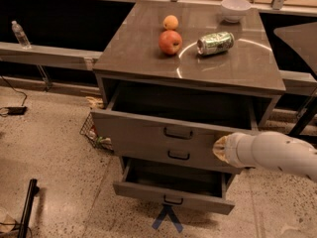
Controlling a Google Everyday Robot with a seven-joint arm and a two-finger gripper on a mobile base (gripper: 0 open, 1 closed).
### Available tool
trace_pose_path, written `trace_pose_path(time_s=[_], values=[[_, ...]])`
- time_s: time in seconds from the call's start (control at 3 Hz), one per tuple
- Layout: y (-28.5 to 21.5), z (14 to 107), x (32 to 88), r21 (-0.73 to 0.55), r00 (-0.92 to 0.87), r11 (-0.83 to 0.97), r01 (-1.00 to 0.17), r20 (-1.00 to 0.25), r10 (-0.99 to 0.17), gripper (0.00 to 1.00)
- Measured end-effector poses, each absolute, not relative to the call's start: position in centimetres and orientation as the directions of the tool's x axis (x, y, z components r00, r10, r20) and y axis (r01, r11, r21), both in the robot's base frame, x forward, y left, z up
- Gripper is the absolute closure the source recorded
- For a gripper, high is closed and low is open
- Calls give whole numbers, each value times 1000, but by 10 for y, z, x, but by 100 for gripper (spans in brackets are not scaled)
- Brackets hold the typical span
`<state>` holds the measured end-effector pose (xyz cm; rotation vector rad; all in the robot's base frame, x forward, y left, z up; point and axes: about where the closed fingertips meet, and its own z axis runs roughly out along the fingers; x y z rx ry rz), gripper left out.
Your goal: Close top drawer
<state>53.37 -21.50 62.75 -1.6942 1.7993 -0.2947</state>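
Three drawers (173, 190) under the counter (233, 68) — top drawer (138, 128) sits part-open, sticking out past the counter's front edge, gripper (221, 149) right up against its front's right end — gripper's shut.

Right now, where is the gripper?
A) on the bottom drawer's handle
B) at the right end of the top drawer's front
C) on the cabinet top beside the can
B: the gripper sits at the right end of the front of the top drawer, right of its black handle, with the drawer not yet shut.
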Motion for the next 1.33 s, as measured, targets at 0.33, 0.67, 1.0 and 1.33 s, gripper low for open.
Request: trace_pose_path(time_s=[0.33,0.67,1.0,1.33], values=[[-220,624,562,-569,40,119,-813,-260,-965,100],[-220,623,582,-575,44,101,-812,-234,-971,100],[-221,624,592,-585,30,111,-803,-227,-973,100],[-229,627,596,-613,-8,142,-777,-216,-976,100]])
